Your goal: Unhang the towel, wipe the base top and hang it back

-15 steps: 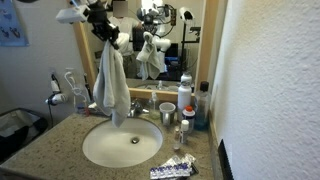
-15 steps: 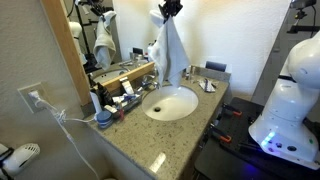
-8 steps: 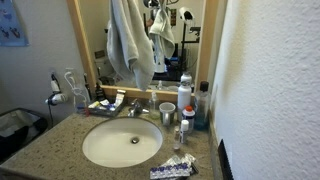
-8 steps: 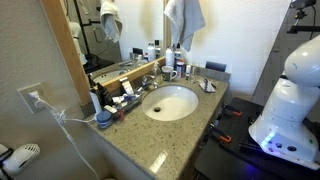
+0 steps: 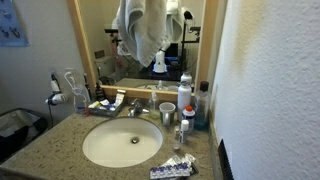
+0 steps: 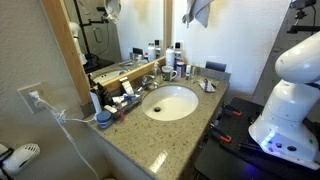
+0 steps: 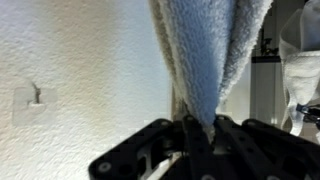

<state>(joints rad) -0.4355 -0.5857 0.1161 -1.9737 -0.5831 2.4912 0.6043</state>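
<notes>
Towel (image 7: 212,55), large, pale grey-white terry cloth, soft and limp, gathered into a narrow fold and clamped in the black Robotiq gripper (image 7: 198,128); jaws closed tight on the looped pile, nothing else in the grasp. Hangs down from the fingertips, long axis across the line of the hand. Toward the left edge of the wrist view, on the rough white textured wall (image 7: 90,50), a small pale hook (image 7: 35,96), clear of the cloth and not touching it: probably the key relation for rehanging, calling for a sideways carry to bring a fold over that hook. Farther off, in both exterior views, the towel (image 5: 140,30) (image 6: 197,10) at the very top of the picture, held high and well above the speckled brown-grey granite-look base top (image 5: 45,150) with its smooth oval white sink basin (image 5: 120,143); no contact with either. No telling the state of the wiping from here.
</notes>
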